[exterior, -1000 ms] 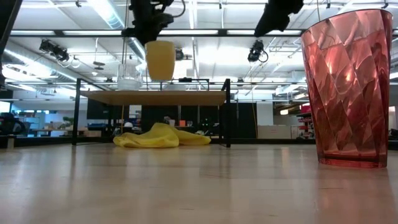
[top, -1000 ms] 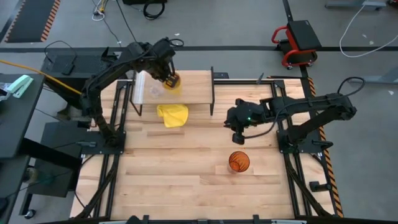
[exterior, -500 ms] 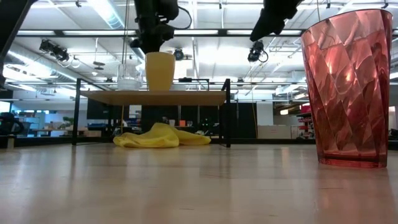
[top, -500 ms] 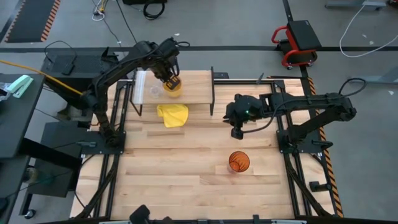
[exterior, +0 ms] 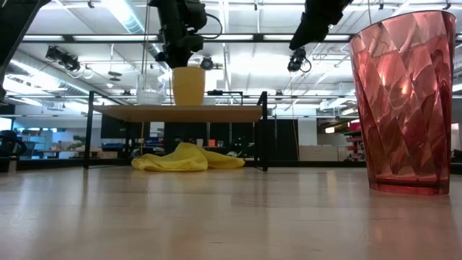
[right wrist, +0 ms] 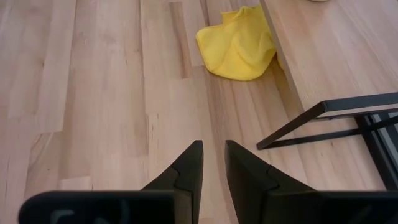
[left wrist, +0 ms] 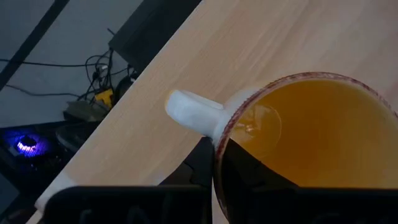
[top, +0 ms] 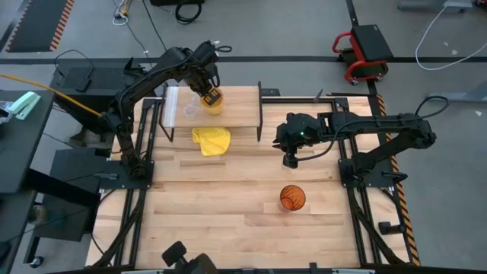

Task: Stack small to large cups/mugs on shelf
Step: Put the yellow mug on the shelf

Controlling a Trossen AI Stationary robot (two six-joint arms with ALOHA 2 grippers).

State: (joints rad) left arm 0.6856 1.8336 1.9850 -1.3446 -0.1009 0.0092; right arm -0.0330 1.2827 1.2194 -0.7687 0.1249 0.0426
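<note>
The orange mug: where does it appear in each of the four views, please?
High view: orange mug on the shelf, upper left, under the left gripper.
Low view: upper left of centre, on the shelf board, beside the clear glass.
Left wrist view: fills the right side, white handle showing.
Right wrist view: just a sliver at the top edge, right of centre.
Shared landmark: yellow cloth.

This is a robotics lab or industrial workshop hall. The pale plank worktable sits in a black metal frame on a bare grey concrete floor, with loose black cables and a hazard-striped black floor mat around it. A red-and-black wheeled cart stands nearby. Overhead run long fluorescent ceiling lights and exposed beams; desks and glowing monitors fill the background.
</note>
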